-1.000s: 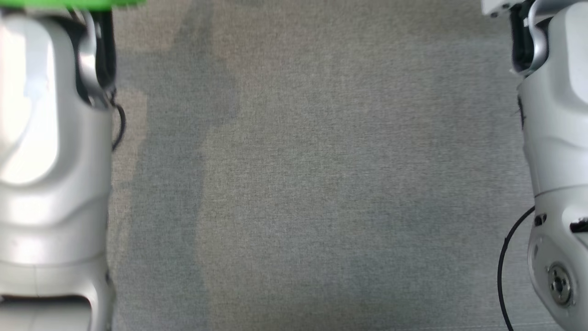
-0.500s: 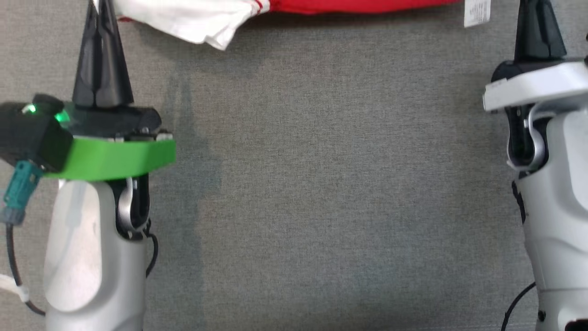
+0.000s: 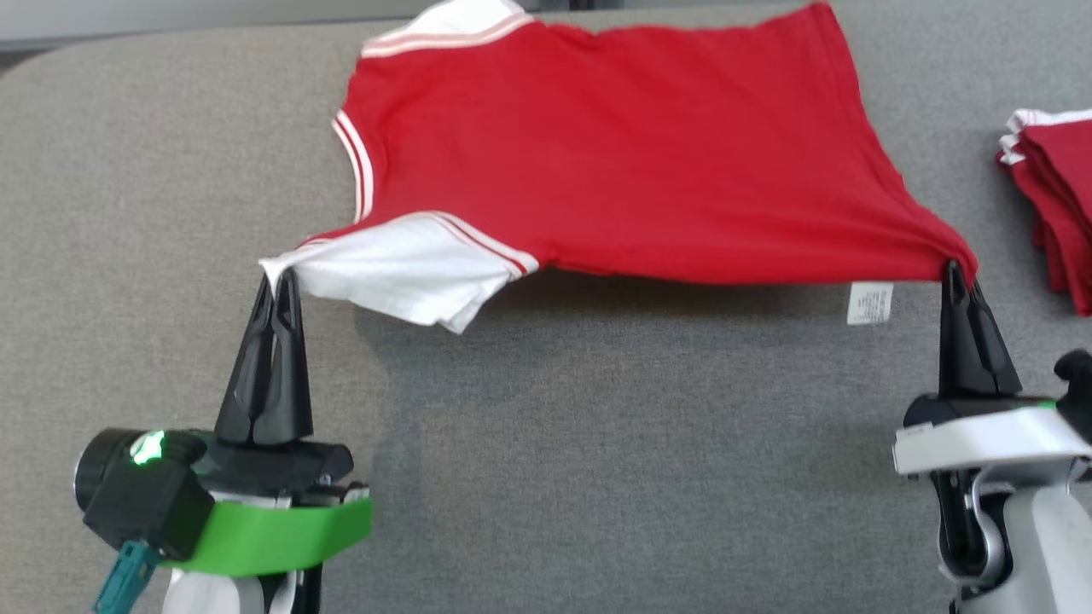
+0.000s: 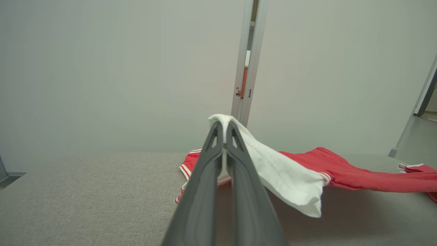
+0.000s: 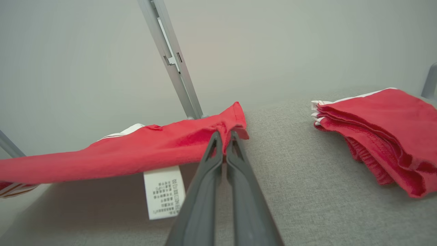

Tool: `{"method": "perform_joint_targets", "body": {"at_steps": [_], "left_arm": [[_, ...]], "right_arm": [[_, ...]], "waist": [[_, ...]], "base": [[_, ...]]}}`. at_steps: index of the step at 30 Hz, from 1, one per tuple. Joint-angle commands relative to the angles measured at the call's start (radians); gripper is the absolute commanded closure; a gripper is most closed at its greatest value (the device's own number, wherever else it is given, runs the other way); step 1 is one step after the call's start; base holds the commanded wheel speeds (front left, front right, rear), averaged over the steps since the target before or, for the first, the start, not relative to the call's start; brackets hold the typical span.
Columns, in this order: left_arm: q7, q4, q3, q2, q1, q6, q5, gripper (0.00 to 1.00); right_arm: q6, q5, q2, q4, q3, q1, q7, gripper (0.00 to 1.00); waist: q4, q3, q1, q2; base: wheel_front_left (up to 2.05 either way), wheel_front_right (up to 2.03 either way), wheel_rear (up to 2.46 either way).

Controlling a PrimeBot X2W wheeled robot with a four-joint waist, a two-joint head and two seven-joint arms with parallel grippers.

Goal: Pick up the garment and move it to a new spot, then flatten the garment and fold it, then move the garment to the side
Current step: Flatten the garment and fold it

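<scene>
**A:** Where is the garment?

**B:** The red T-shirt point(image 3: 614, 162) lies across the far half of the grey padded surface point(image 3: 597, 443). Its near edge is lifted clear of the surface and stretched between the two grippers.

**A:** What does the left one have?

**B:** The left gripper point(image 3: 277, 277) has its fingers pressed tight together on the tip of the white sleeve point(image 3: 401, 273), at the near left corner. The rest of the sleeve droops to the right of the pinch.

**A:** And the right?

**B:** The right gripper point(image 3: 953, 271) is closed just as tightly, nipping the shirt's near right corner.

**A:** Any writing?

**B:** A white care label point(image 3: 870, 304) hangs from the near edge, just left of the right gripper. It carries several rows of small dark print, too small to read.

**A:** Anything else on the surface?

**B:** A stack of folded red garments point(image 3: 1054, 213) with white trim sits at the right edge, apart from the shirt.

**A:** Any markings on the arms?

**B:** A green band point(image 3: 273, 533) wraps the left wrist, and a green light point(image 3: 147, 445) glows on the dark housing beside it.
</scene>
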Motion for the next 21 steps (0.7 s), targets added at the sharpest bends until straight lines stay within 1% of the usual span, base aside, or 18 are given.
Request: {"method": "perform_joint_targets", "body": {"at_steps": [1,3,7,11,13,21], "left_arm": [[0.0,-0.021,-0.003,0.002,0.046,0.004,0.01,1.0],[0.0,-0.059,-0.017,0.001,0.093,0.002,0.017,1.0],[0.0,-0.122,-0.04,0.001,0.159,-0.003,0.024,1.0],[0.01,-0.124,-0.073,0.011,0.207,-0.01,0.01,1.0],[0.016,-0.099,-0.084,0.028,0.215,-0.011,0.025,1.0],[0.021,0.033,-0.12,0.037,0.206,-0.016,0.015,1.0]], "right_arm": [[-0.001,0.0,0.006,-0.022,-0.006,0.054,-0.004,1.0],[-0.001,0.003,0.011,-0.062,-0.014,0.121,-0.004,1.0],[-0.001,-0.004,0.027,-0.15,-0.041,0.232,0.023,1.0],[-0.001,-0.018,0.042,-0.212,-0.068,0.31,0.071,1.0],[-0.001,-0.024,0.047,-0.207,-0.07,0.326,0.09,1.0],[-0.001,-0.011,0.059,-0.099,-0.035,0.303,0.094,1.0]], "waist": [[0.018,-0.161,0.0001,0.0],[0.023,-0.192,0.0001,0.0],[0.03,-0.223,0.0001,0.0],[0.028,-0.225,0.0001,0.0],[0.023,-0.22,0.0001,0.0],[0.009,-0.181,0.0001,0.0]], "base": [[0.0,0.0,0.0],[0.0,0.0,0.0],[0.0,0.0,0.0],[0.0,0.0,0.0],[0.0,0.0,0.0],[0.0,0.0,0.0]]}}
